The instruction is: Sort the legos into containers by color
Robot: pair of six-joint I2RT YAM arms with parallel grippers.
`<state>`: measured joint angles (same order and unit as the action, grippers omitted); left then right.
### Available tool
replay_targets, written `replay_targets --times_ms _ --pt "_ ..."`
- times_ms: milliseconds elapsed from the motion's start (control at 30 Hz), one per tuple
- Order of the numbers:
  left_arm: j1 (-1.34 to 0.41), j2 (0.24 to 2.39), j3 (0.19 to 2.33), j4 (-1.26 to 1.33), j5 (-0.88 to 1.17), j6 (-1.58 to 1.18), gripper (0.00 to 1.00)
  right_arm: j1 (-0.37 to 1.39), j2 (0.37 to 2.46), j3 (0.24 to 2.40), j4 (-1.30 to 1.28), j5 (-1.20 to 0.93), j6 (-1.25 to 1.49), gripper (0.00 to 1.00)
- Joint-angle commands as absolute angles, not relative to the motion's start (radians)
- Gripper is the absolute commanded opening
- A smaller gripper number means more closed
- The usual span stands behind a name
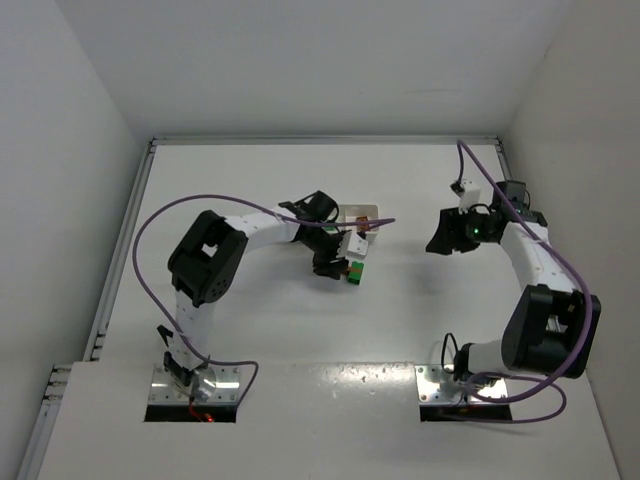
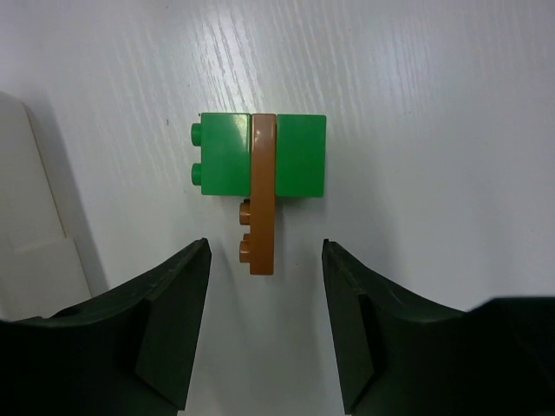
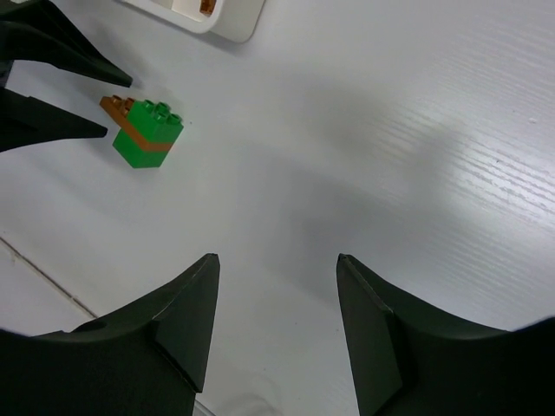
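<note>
Likely light, stiff, slick: brown plate (image 2: 263, 195) btwn green bricks (image 2: 302, 156) suits a pinch on its jutting end; left gripper (image 2: 265, 249) & right gripper (image 3: 277, 260) spread wide, empty.

The left arm (image 1: 212, 262) is reaching up from its base and bending right at the elbow, its wrist tipping downward. The left gripper (image 2: 264, 253) is hanging low with its dark fingers (image 2: 178, 303) spread apart. The right arm (image 1: 545, 320) is folding upward and leaning left, and the right gripper (image 3: 277, 260) is pointing leftward, its jaws standing wide and gripping nothing.
</note>
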<state>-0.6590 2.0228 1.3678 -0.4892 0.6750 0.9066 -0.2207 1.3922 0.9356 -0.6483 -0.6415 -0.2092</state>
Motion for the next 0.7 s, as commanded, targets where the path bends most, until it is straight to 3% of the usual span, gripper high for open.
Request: replay_targets --times_ms 0,100,333,567,667 --pt "-0.675 2.043 1.414 -0.48 0.727 0.91 0.6 -0.225 1.399 0.989 -0.653 -0.689 -0.21 0.57" --pt "-0.675 2.054 1.424 -0.48 0.727 0.9 0.59 -0.235 1.411 1.009 -0.664 -0.689 -0.222 0.57" --pt "-0.693 2.063 1.424 -0.48 0.727 0.878 0.46 -0.244 1.465 1.041 -0.664 -0.718 -0.232 0.57" --pt "-0.703 2.063 1.424 -0.451 0.727 0.857 0.43 -0.244 1.499 1.062 -0.673 -0.736 -0.241 0.57" --pt "-0.713 2.072 1.424 -0.442 0.716 0.836 0.29 -0.253 1.508 1.062 -0.683 -0.747 -0.25 0.56"
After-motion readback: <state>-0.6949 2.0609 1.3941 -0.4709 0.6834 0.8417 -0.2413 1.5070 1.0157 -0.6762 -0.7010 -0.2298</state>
